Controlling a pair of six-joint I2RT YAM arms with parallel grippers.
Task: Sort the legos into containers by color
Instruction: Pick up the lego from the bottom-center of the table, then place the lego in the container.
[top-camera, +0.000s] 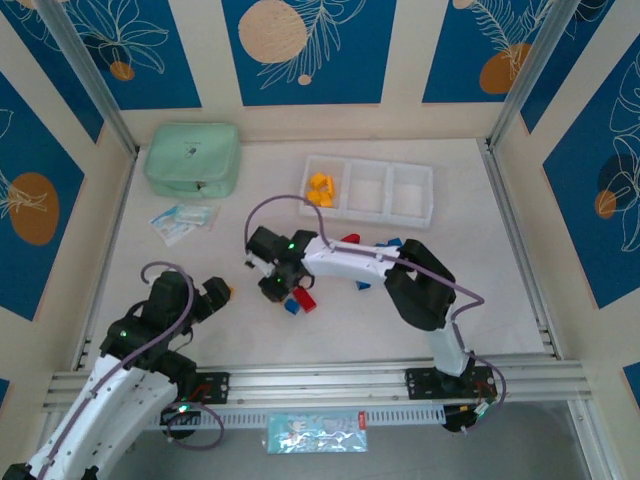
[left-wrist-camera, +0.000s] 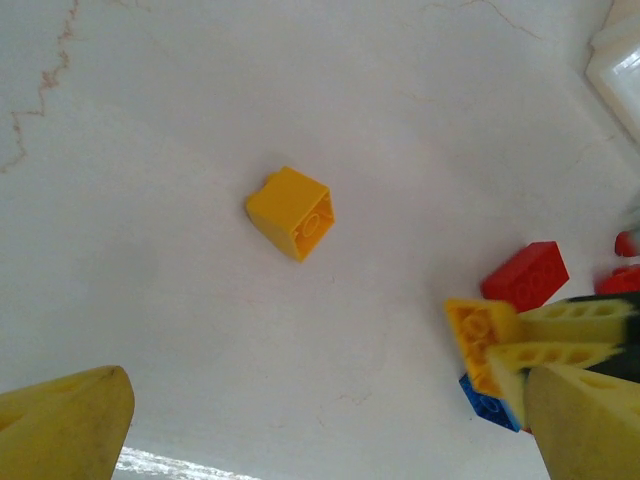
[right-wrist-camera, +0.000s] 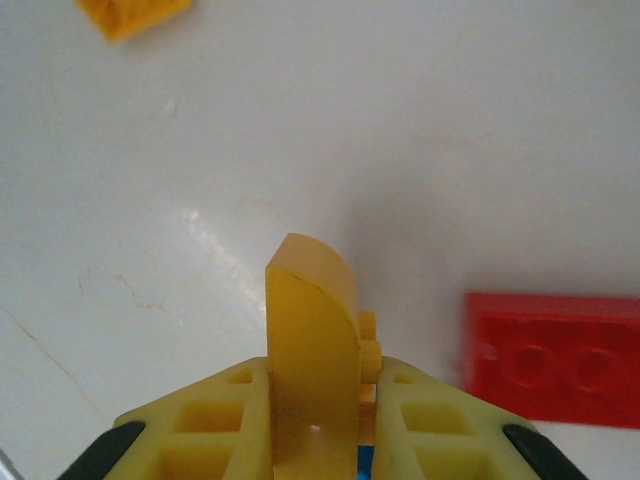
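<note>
One white tray (top-camera: 388, 190) with three compartments in a row sits near the far edge of the table (top-camera: 500, 300), right of centre. Its left-end compartment holds a small heap of yellow-orange bricks (top-camera: 320, 190), too bunched to count.

More bricks lie mid-table. At least two red bricks (top-camera: 350, 240) and three blue bricks (top-camera: 393, 243) show around the right arm. One loose yellow brick (left-wrist-camera: 290, 212) lies toward the left edge.

The right hand (top-camera: 275, 285) is closed, pinching one held yellow brick (left-wrist-camera: 472, 335) between its fingers. It is low over a blue brick and beside a red one.

The left hand (left-wrist-camera: 320, 400) is spread wide and grips nothing, above the loose yellow brick.

One mint-green pouch (top-camera: 192, 160) lies at the far left corner.
</note>
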